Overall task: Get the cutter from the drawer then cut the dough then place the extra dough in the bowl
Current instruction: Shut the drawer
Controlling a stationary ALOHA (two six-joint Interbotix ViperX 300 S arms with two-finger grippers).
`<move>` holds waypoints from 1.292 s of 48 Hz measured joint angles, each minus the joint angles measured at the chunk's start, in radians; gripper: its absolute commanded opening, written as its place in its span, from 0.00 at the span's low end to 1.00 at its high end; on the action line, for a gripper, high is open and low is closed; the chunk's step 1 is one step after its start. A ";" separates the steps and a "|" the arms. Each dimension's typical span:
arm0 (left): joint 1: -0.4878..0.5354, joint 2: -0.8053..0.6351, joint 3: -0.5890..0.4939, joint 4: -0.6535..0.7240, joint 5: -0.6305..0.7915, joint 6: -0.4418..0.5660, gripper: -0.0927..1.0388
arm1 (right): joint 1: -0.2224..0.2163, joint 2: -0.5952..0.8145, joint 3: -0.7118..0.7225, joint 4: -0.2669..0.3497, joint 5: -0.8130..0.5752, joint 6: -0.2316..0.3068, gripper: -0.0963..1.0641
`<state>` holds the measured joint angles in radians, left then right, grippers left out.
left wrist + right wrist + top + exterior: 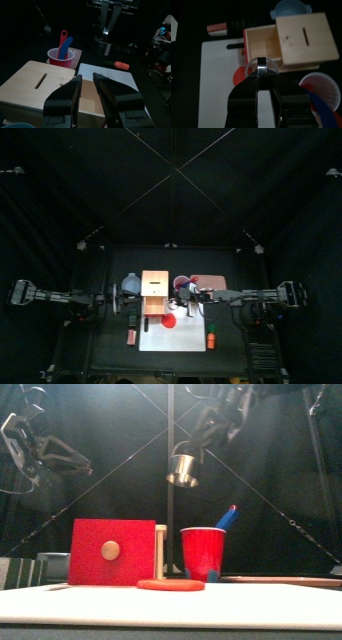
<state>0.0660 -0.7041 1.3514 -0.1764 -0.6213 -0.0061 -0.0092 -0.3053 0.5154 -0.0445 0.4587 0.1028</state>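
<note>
High beside the box (pixel 114 552): cutter (pixel 183 472), pinched in right gripper (pixel 262 77); fetch step judged done. Dough (pixel 171 584) before box, uncut; next, lower cutter squarely onto it. Left gripper (pixel 86 78) over box, slightly parted, empty.

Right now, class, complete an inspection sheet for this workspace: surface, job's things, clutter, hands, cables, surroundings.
Surface: white board on black table.
Job's things: red dough flat on the board; wooden box, drawer open; bowl beside it; cutter held aloft.
Clutter: red cup with toy knives; small orange toy.
Hands: right hand shut on the cutter; left hand open above the box.
Cables: black ones along the arms.
Surroundings: black curtains.
</note>
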 measured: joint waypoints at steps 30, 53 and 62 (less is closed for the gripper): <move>0.091 0.002 -0.028 0.000 0.000 -0.002 0.69 | 0.092 -0.029 0.390 -0.078 -0.120 0.202 0.50; 0.115 0.002 -0.029 0.000 0.000 0.002 0.69 | 0.091 0.097 0.308 -0.091 -0.160 0.202 0.82; 0.175 0.002 -0.051 -0.020 0.009 -0.002 0.69 | 0.092 0.098 0.241 -0.117 -0.161 0.202 0.82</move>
<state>0.2408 -0.7026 1.3008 -0.1963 -0.6121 -0.0077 0.0828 -0.2071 0.7563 -0.1611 0.2976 0.3053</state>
